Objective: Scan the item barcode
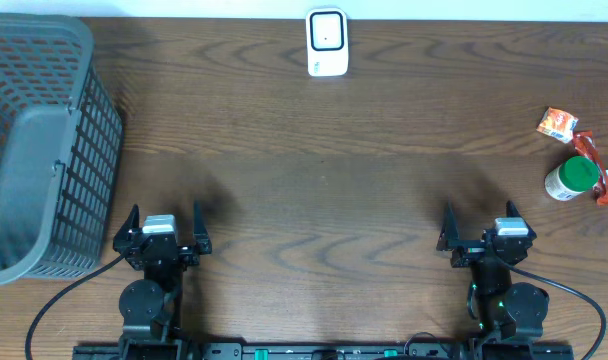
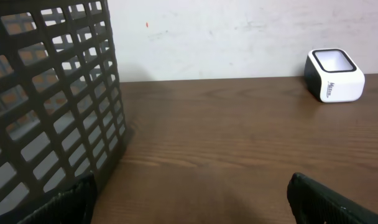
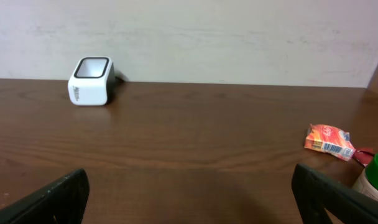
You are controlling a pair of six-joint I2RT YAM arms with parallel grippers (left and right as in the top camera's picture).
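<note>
We show left gripper (image 1: 165, 220) and right gripper (image 1: 480, 218) released, empty; the scanner (image 1: 327, 42) sits central, arguably reachable by either arm; the green-capped bottle (image 1: 571, 178) lies nearest the right.

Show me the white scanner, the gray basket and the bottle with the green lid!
scanner (image 1: 327, 42): overhead view, its top face.
basket (image 1: 92, 160): overhead view, its mesh side wall.
bottle (image 1: 581, 172): overhead view, its green lid.

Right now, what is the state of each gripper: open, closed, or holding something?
Left gripper: open, holding nothing.
Right gripper: open, holding nothing.
</note>
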